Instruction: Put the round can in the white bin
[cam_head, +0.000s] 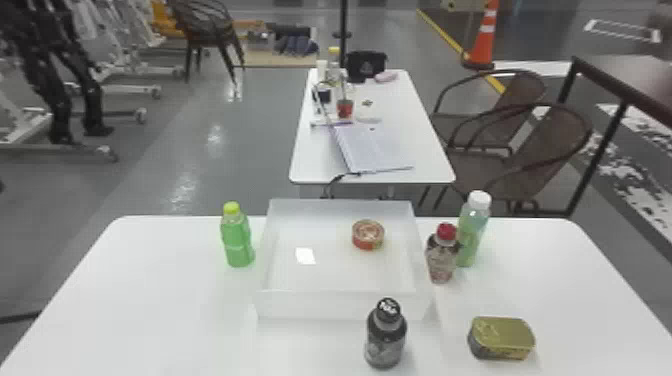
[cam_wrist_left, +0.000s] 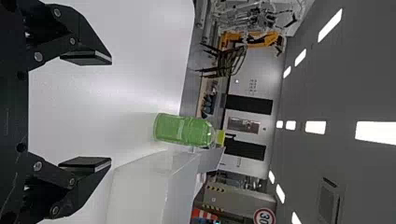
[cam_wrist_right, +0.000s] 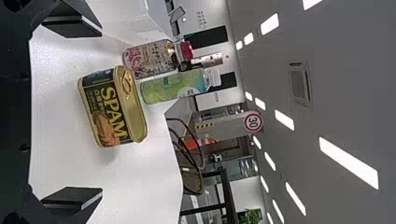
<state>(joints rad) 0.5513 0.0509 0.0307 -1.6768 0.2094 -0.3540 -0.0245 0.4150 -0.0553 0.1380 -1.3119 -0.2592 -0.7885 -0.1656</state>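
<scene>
The round can (cam_head: 368, 235), red with a pale lid, stands upright inside the white bin (cam_head: 340, 304), toward the bin's back right. No gripper touches it. In the left wrist view my left gripper (cam_wrist_left: 86, 112) is open with nothing between its fingers; a side of the white bin (cam_wrist_left: 140, 189) shows beyond them. My right gripper (cam_wrist_right: 72, 114) in the right wrist view is also open, its fingers wide apart, with a rectangular can standing on the table beyond the gap.
A green bottle (cam_head: 238, 239) stands left of the bin. Right of it are a red-capped bottle (cam_head: 442, 255) and a white-capped bottle (cam_head: 474, 230). A dark bottle (cam_head: 385, 335) is in front, and the rectangular can (cam_head: 501, 338) sits at front right on the table (cam_head: 165, 300).
</scene>
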